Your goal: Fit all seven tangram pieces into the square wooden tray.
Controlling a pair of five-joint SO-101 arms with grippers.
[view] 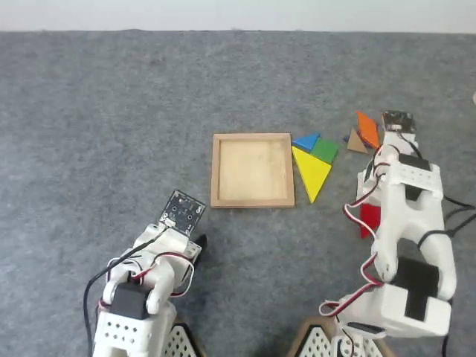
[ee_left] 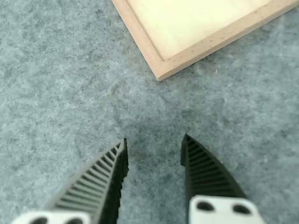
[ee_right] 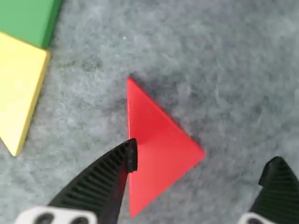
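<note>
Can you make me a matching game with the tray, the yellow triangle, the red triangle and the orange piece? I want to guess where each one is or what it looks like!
Things:
1. wooden tray
2. yellow triangle
3. red triangle
4. orange piece

Clues:
A. at the open right end effector
B. next to the brown piece
C. pale wood colour, square
D. right beside the wooden tray

Pairs: 1-C, 2-D, 3-A, 4-B.

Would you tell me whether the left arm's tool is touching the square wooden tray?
Apart: the left wrist view shows grey carpet between the left tool and the square wooden tray.
</note>
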